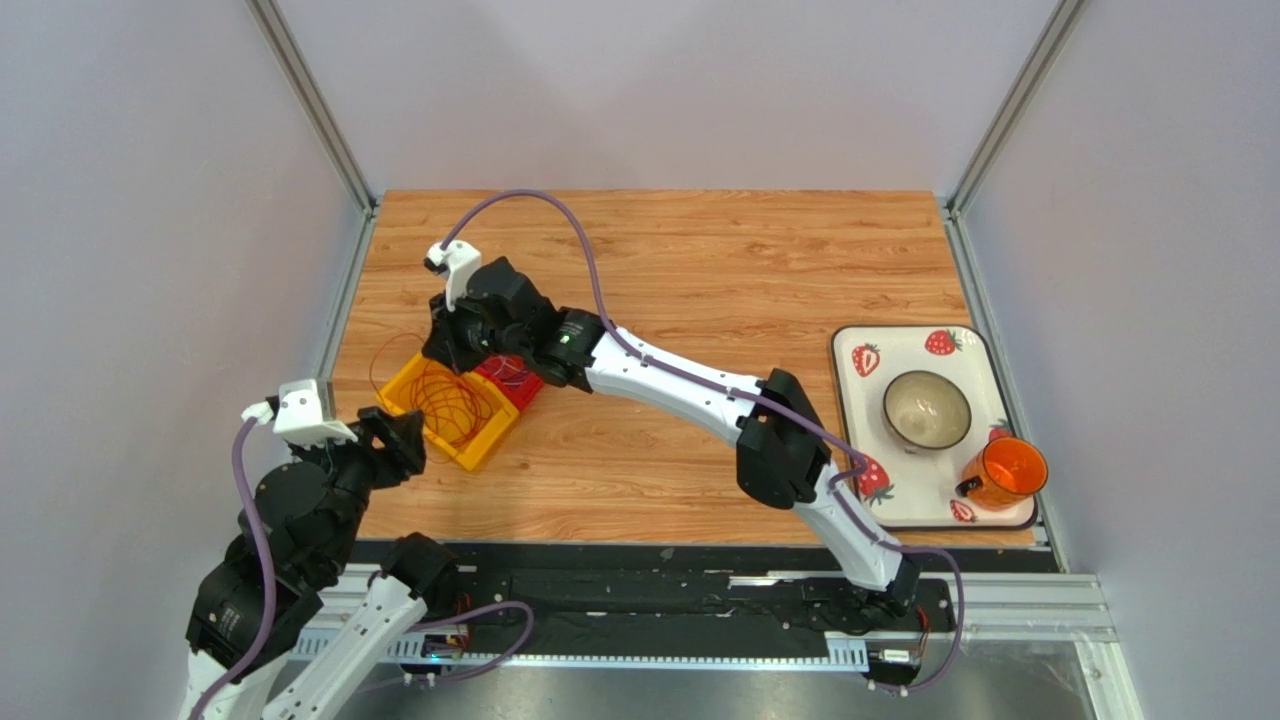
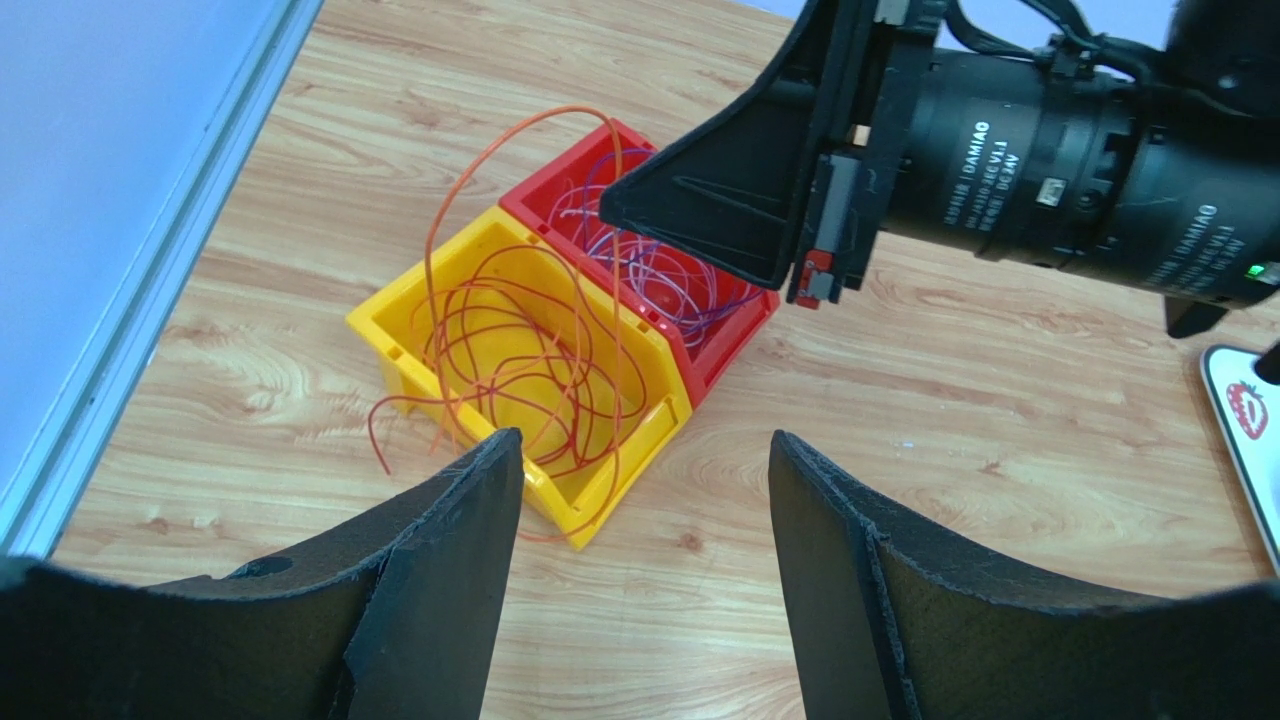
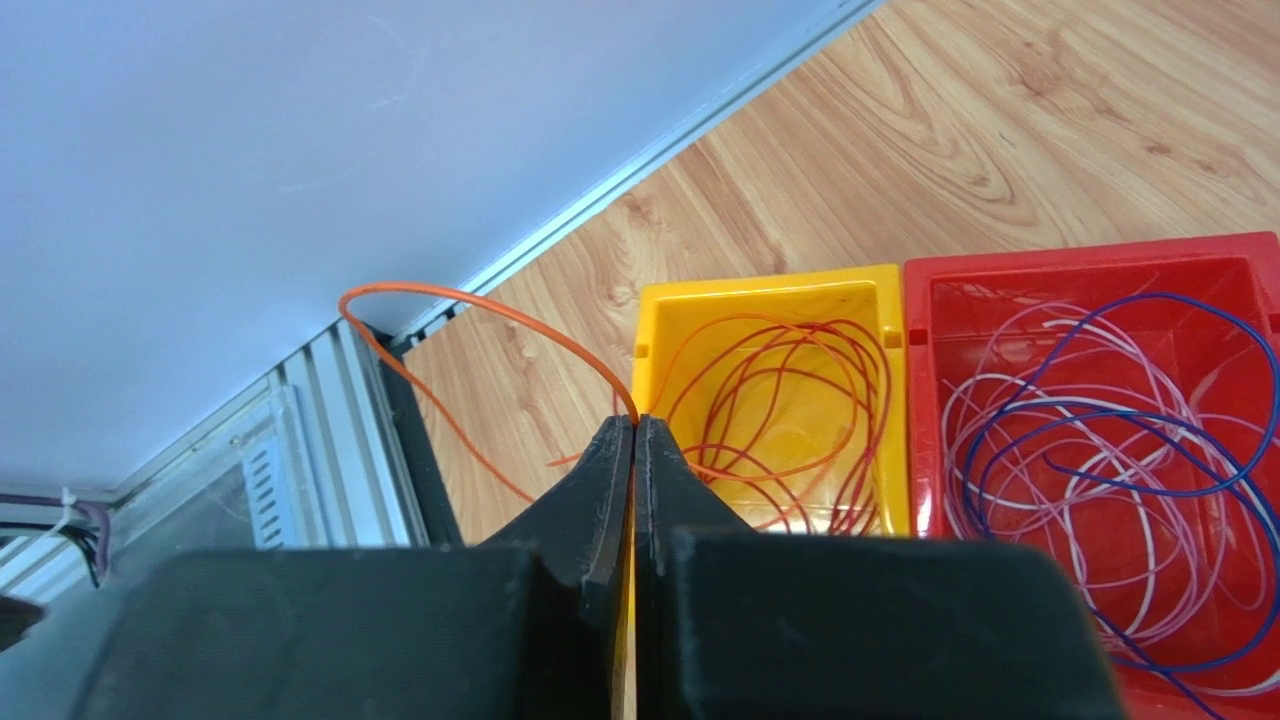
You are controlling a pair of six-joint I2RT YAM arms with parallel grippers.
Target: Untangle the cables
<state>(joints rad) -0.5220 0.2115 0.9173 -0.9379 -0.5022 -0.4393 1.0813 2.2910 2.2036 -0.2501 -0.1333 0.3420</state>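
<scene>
Thin orange and dark red cables (image 2: 511,345) lie curled in a yellow bin (image 2: 394,348), some looping over its rim onto the table. Blue and pale white cables (image 3: 1082,435) fill the red bin (image 3: 1082,258) beside it. My right gripper (image 3: 633,428) hangs over the yellow bin's (image 3: 751,293) far corner, shut on one orange cable (image 3: 496,311) that arcs up and out from the fingertips. In the top view that right gripper (image 1: 451,348) is above the bins. Just in front of the yellow bin, my left gripper (image 2: 643,450) stands open over bare wood with nothing in it.
A strawberry-patterned tray (image 1: 857,428) at the right holds a grey bowl (image 1: 926,410) and an orange cup (image 1: 1011,470). Grey walls with metal rails (image 1: 349,300) border the wooden table on the left, back and right. The right arm (image 1: 691,393) reaches across the middle.
</scene>
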